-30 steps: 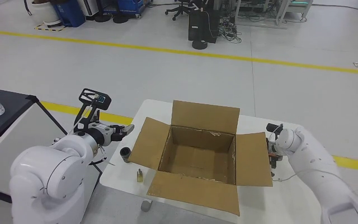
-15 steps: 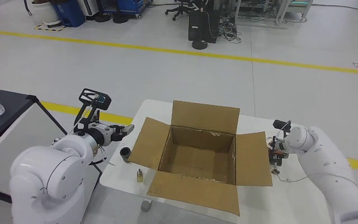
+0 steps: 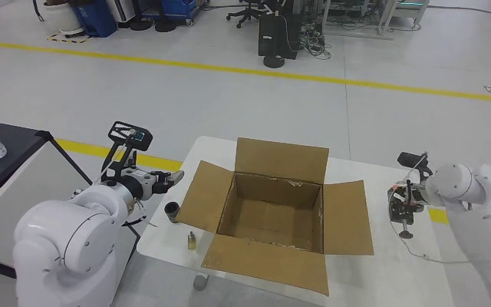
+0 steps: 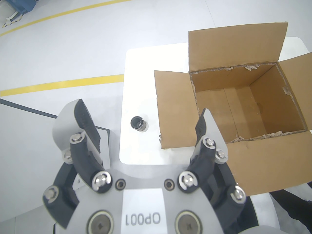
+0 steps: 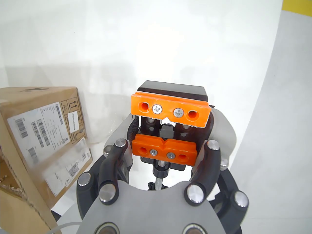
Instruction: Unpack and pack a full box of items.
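Your right gripper (image 5: 170, 132) is clamped on a small vise (image 5: 170, 110), its fingers pressing the black body from both sides so the two orange plastic faces and the threaded steel screw stay free. This looks like a sensible hold on a blocky, heavy thing. In the top view, the vise (image 3: 402, 209) sits at middle right, over the white table (image 3: 345, 170) just past the right flap of the box (image 3: 280, 160). You cannot tell whether it rests on the surface. The box is plain corrugated cardboard with ragged torn edges. All four flaps are folded out and the inside looks bare, so I judge the unpacking is nearly done. Your left gripper (image 4: 142, 113) is spread wide and holds nothing. It hangs at middle left of the top view, off the table's edge. A short black tube (image 3: 172, 210) stands upright on the table beside the left flap, with a small yellowish bottle (image 3: 191, 240) nearby, both set clear of the box.
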### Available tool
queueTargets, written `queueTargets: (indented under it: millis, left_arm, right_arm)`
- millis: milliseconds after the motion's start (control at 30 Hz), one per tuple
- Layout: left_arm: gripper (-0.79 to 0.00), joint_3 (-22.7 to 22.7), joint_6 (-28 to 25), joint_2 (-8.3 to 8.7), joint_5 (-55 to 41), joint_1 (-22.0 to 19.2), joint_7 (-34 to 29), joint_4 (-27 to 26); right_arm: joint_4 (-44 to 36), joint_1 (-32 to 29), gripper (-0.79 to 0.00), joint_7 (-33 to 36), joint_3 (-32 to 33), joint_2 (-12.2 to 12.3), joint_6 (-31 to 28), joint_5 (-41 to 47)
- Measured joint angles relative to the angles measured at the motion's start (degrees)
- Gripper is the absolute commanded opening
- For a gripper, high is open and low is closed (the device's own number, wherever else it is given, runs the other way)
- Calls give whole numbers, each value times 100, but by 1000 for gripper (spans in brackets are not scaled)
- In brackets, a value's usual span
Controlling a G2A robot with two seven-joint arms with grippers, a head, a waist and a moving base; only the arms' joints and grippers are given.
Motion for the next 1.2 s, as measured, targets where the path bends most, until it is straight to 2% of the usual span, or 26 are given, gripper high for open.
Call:
queueTargets:
  millis: [167, 300, 433, 733, 1200]
  left_arm:
    - [0, 0, 0, 0, 0, 0, 0, 0]
    - [0, 0, 0, 0, 0, 0, 0, 0]
    - [0, 0, 0, 0, 0, 0, 0, 0]
    - [0, 0, 0, 0, 0, 0, 0, 0]
    - [0, 0, 0, 0, 0, 0, 0, 0]
  right_arm:
    - [-824, -385, -785, 675, 518, 156, -236, 235]
    - [-1301, -592, -785, 673, 745, 261, -302, 567]
    - [-1826, -736, -785, 671, 948, 334, -118, 679]
    - [-2652, -878, -785, 612, 1173, 377, -129, 1266]
    - [-2770, -924, -785, 490, 1174, 371, -61, 1551]
